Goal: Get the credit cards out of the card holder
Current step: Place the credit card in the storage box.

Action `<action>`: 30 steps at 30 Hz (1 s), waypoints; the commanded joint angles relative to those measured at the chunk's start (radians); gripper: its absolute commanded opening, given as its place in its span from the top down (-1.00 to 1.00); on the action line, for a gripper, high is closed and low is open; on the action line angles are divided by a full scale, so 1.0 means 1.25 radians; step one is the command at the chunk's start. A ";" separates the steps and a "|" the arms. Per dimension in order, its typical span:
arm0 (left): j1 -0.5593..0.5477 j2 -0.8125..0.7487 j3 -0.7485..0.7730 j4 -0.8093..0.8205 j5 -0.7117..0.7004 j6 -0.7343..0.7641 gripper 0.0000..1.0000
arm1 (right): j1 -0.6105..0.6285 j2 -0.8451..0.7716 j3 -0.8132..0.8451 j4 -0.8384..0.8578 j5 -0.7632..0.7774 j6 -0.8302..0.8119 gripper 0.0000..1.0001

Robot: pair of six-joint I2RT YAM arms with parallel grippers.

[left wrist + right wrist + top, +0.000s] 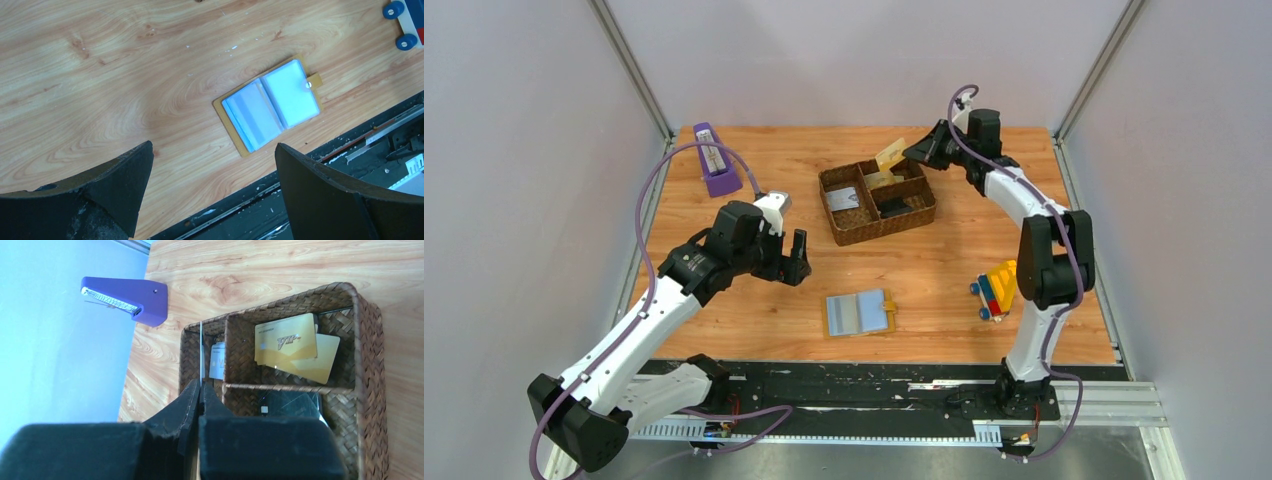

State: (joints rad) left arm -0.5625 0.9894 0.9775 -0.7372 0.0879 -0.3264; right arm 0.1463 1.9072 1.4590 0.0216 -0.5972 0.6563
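Note:
The card holder [859, 313] lies open on the wooden table near the front edge, mustard rim and tab, light blue pockets up. It also shows in the left wrist view [270, 105]. My left gripper [792, 258] is open and empty, up and to the left of the holder [212, 150]. My right gripper [916, 152] is shut on a gold card [890, 154] and holds it above the brown woven tray [879, 232]. In the right wrist view the card shows edge-on [201, 350] between the shut fingers [201, 387]. In the tray lie gold cards [287, 342], a white card [216, 362] and a black card [290, 402].
A purple wedge-shaped object [715, 160] stands at the back left, also in the right wrist view [130, 300]. A colourful toy car [996, 290] sits right of the holder, by the right arm. The black rail [300, 200] runs along the table's front edge.

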 commanded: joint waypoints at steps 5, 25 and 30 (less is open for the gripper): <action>-0.003 -0.003 0.026 0.008 -0.010 0.024 -1.00 | -0.013 0.128 0.136 -0.063 -0.014 -0.025 1.00; -0.002 0.012 0.031 0.018 -0.006 0.025 -1.00 | -0.012 0.274 0.213 0.015 -0.070 0.053 1.00; -0.001 0.017 0.032 0.017 -0.010 0.024 -1.00 | -0.009 0.297 0.216 0.044 -0.084 0.089 0.99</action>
State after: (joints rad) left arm -0.5625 1.0061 0.9775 -0.7338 0.0875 -0.3225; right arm 0.1341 2.2566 1.6829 -0.0128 -0.6666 0.7151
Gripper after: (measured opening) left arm 0.997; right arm 0.014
